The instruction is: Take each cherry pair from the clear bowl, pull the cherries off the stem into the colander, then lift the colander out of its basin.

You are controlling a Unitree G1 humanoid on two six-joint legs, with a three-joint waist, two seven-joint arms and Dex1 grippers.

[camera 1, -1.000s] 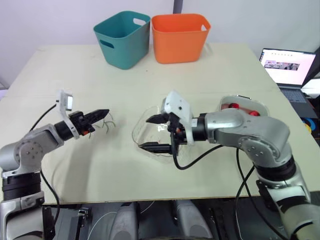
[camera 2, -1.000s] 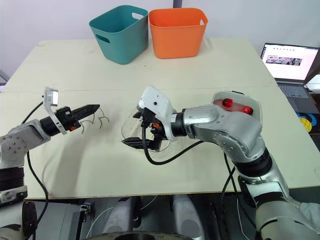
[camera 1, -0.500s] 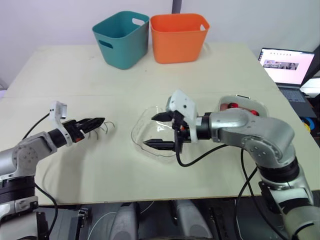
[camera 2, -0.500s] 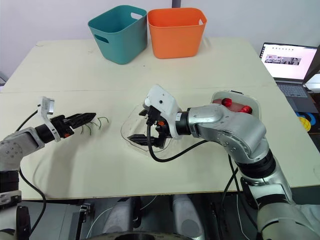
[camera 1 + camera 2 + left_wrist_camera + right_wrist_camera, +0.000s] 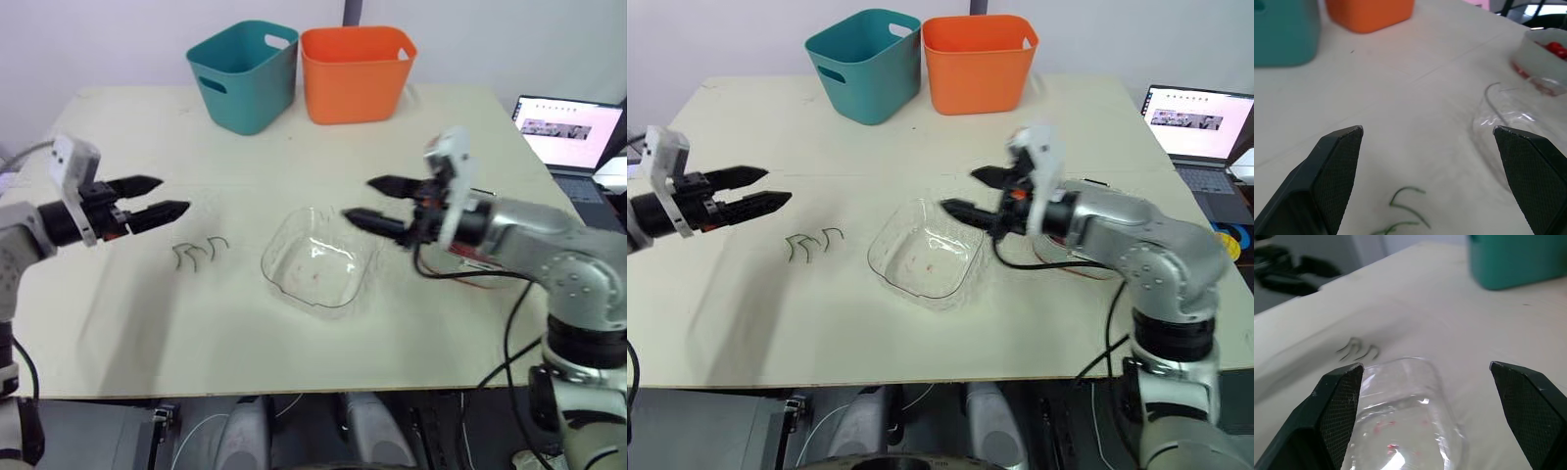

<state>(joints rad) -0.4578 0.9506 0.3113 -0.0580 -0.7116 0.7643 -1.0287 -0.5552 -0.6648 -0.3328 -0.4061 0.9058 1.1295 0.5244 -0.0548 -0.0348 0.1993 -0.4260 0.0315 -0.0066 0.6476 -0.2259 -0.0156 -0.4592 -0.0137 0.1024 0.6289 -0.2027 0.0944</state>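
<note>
The left claw (image 5: 174, 194) hangs spread wide and empty over the cream tabletop (image 5: 147, 313). The right claw (image 5: 358, 198) is likewise parted wide, with nothing between its fingers. Just below and ahead of the right claw's tips sits the clear plastic bowl (image 5: 294, 257), which seems to hold no cherry pairs, only reddish smears. A few bare green stems (image 5: 196, 252) lie on the tabletop below the left claw's tips, between that claw and the bowl. The pale colander and basin (image 5: 1540, 61), nested together with red cherries (image 5: 1553, 47) inside, stand behind the right claw beside its wrist, partly hidden by the arm.

With the bowl apparently emptied, the step in hand is probably the lift. To do it well, the right claw should pull back and turn toward the colander's rim. It should then come down over one wall and close on the colander alone, not on the basin's edge too; where one ends and the other begins I cannot tell here. Lift straight up and level so no cherries roll out. The left claw could steady the basin if it drags along.
</note>
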